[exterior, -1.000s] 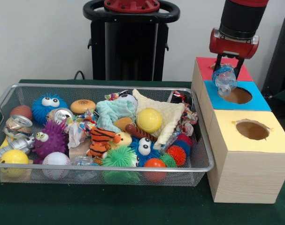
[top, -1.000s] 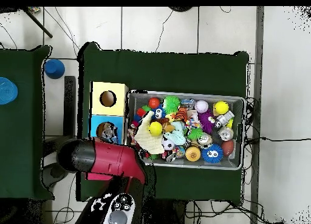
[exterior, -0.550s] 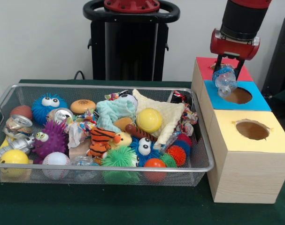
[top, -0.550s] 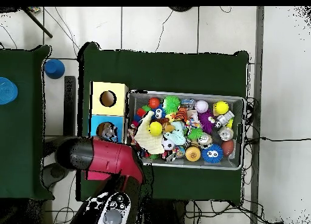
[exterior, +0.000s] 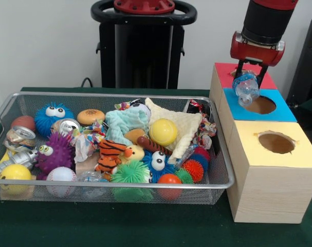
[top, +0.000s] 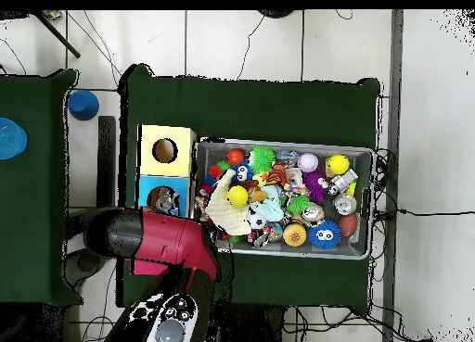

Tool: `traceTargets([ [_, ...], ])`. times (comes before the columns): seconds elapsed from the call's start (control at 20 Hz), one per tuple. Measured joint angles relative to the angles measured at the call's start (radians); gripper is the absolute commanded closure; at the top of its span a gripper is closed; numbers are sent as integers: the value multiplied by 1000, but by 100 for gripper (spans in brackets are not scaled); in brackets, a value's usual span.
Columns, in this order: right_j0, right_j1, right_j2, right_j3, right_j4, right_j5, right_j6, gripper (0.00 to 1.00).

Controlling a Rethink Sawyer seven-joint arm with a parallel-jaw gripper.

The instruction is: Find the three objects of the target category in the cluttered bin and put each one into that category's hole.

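In the front view my gripper (exterior: 248, 81) hangs over the blue-topped box (exterior: 279, 109), shut on a crushed clear plastic bottle (exterior: 245, 87). The bottle tilts down toward the blue box's round hole (exterior: 261, 105), just left of it and slightly above. The wire bin (exterior: 109, 186) holds balls, plush toys, crushed cans (exterior: 19, 136) and cloth. In the overhead view the bottle (top: 165, 202) shows over the blue box (top: 146, 192), and the red arm (top: 162, 247) hides the gripper itself.
A yellow-topped box (exterior: 274, 154) with its own hole (exterior: 276, 142) stands nearest the camera, a red-topped box (exterior: 225, 72) behind the blue one. The bin's right rim (exterior: 222, 149) lies close beside the boxes. A black pedestal (exterior: 143, 46) rises behind the bin.
The gripper with the bottle has stayed still over the blue box; the bin's contents have not moved.
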Motion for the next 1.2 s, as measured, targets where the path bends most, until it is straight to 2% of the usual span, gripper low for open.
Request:
traceTargets([
  [1.2,0,-32,7,-3,7,17,0,100],
])
